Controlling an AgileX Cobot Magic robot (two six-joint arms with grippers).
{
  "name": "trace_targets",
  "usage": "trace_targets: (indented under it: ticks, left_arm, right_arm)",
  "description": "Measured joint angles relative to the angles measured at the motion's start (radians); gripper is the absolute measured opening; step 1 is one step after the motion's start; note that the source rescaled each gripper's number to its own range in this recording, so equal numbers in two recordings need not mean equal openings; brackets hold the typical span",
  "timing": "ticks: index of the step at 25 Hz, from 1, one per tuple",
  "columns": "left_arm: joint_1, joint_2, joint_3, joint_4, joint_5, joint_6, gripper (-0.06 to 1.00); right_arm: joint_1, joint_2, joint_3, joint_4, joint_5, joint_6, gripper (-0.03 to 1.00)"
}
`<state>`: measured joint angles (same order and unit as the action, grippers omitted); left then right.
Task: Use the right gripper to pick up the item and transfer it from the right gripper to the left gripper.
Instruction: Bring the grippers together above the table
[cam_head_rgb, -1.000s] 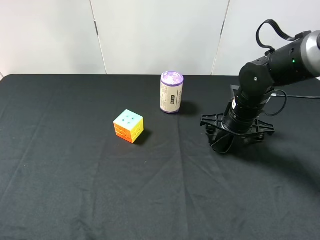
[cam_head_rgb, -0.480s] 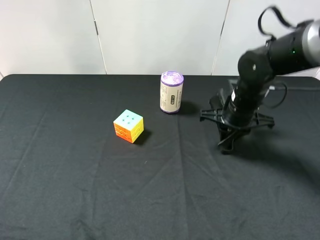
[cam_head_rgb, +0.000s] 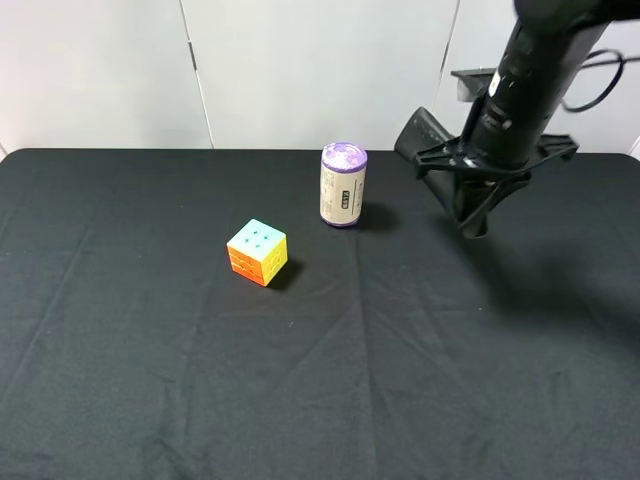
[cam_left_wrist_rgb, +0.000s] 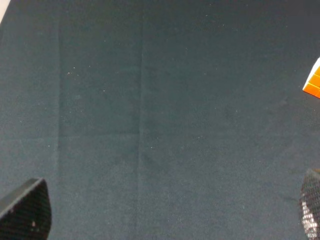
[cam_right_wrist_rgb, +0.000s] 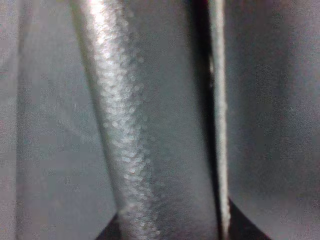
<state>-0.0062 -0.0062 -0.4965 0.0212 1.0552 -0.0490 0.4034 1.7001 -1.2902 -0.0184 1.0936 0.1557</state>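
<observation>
Lifted higher now, the right claw (cam_head_rgb: 472, 205) pinches the item (cam_head_rgb: 418, 132) (held aslant).

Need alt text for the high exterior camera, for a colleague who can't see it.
The right gripper holds a long black pouch in the air above the right rear of the black table. A multicoloured puzzle cube sits near the middle, and a purple-lidded cream cylinder stands upright farther back.

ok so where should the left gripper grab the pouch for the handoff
Probably the free end of the pouch, jutting up-left clear of the right gripper. Bring the open left gripper in from the left, jaws across its slim width.
</observation>
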Motion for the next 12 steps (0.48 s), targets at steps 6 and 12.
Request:
trace_targets:
  ticks: [6, 12]
  left_arm:
    - [0.0, 0.0, 0.0, 0.0, 0.0, 0.0, 0.99]
    - [0.0, 0.0, 0.0, 0.0, 0.0, 0.0, 0.99]
  right_arm:
    - [0.0, -0.094, -0.001, 0.006, 0.113, -0.104, 0.0]
    - [0.0, -0.232, -0.001, 0.066, 0.12, -0.24, 0.0]
